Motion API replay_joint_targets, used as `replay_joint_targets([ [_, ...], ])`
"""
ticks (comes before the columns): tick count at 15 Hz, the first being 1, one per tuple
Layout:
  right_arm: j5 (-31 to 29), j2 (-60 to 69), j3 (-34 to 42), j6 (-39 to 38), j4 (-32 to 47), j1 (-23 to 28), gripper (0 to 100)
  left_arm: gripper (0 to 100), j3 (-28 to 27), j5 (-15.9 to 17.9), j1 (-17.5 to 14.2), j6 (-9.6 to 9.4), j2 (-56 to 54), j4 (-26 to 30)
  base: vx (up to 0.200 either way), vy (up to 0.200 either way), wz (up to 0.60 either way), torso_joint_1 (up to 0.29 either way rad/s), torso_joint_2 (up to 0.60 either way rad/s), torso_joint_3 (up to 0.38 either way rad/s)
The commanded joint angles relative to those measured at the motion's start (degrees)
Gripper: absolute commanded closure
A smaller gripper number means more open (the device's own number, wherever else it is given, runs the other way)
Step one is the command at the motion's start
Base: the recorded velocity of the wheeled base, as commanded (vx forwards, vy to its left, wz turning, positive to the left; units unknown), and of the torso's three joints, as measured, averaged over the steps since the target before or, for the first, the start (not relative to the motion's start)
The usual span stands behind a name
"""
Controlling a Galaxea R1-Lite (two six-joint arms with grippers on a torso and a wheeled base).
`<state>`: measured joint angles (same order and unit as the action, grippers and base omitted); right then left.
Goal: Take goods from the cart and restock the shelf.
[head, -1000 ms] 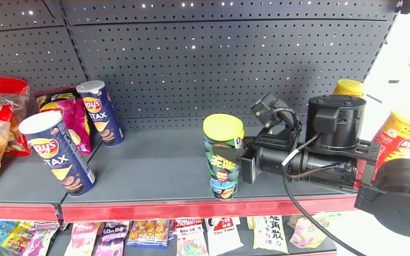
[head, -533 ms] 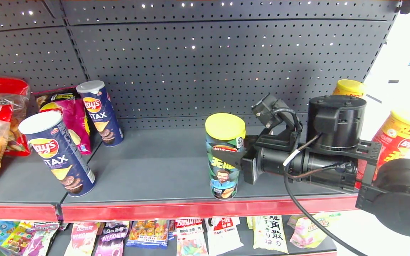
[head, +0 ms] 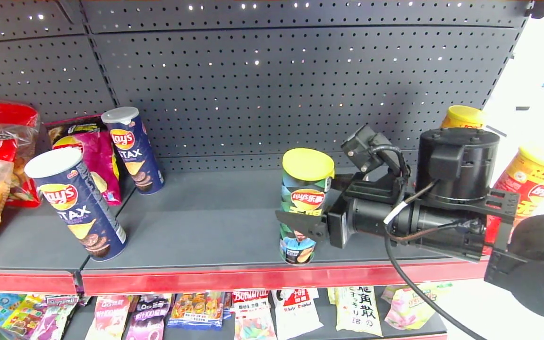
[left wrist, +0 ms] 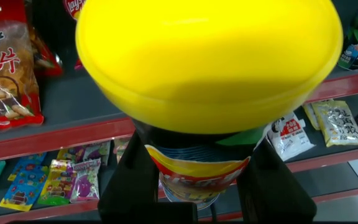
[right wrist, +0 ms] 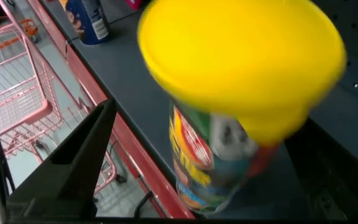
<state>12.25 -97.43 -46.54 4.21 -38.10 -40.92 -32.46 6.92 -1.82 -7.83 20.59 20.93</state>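
Green can stands near the front edge of the shelf between the spread jaws of the released right gripper, which should back straight out without clipping it, while the left gripper clasps a 2nd can off the shelf

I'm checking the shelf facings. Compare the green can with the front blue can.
The green can has a yellow lid; the front blue can has a white one. The green can's body is green with a red logo; the blue can's is dark blue. The green can stands between the open fingers of the right gripper; the blue can stands free, farther left. Both are lidded tubes near the front edge of the same shelf.
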Motion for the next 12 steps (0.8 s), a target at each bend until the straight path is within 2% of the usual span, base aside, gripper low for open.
replay_joint_targets([
  [1,-0.03,3.74,3.65,0.01,-0.05,-0.03,0,100,-0.06,0.02,-0.03,0.00,-0.02,-0.01,0.000,0.000,0.00,0.000,0.00,0.000],
  [4,-0.12,7.69,7.78,0.10,-0.05,-0.03,0,100,0.03,0.11,-0.03,-0.08,0.06,0.07,0.000,0.000,0.00,0.000,0.00,0.000],
  [8,-0.21,17.01,17.19,0.28,0.13,1.90,0,100,0.56,0.11,-0.03,-0.08,0.33,-0.01,0.000,0.000,0.00,0.000,0.00,0.000],
  [10,-2.50,26.76,24.75,0.54,0.92,3.31,0,100,0.03,0.11,0.06,-0.08,1.12,-0.01,0.000,0.000,0.00,0.000,0.00,0.000],
  [11,-2.94,27.64,25.36,0.54,0.92,3.57,0,100,-0.06,0.11,-0.03,-0.08,1.29,-0.01,0.000,0.000,0.00,0.000,0.00,0.000],
  [12,-7.07,34.67,27.30,0.98,3.20,6.47,0,100,-0.50,0.11,-0.03,-0.08,2.17,-0.01,0.000,0.000,0.00,0.000,0.00,0.000],
])
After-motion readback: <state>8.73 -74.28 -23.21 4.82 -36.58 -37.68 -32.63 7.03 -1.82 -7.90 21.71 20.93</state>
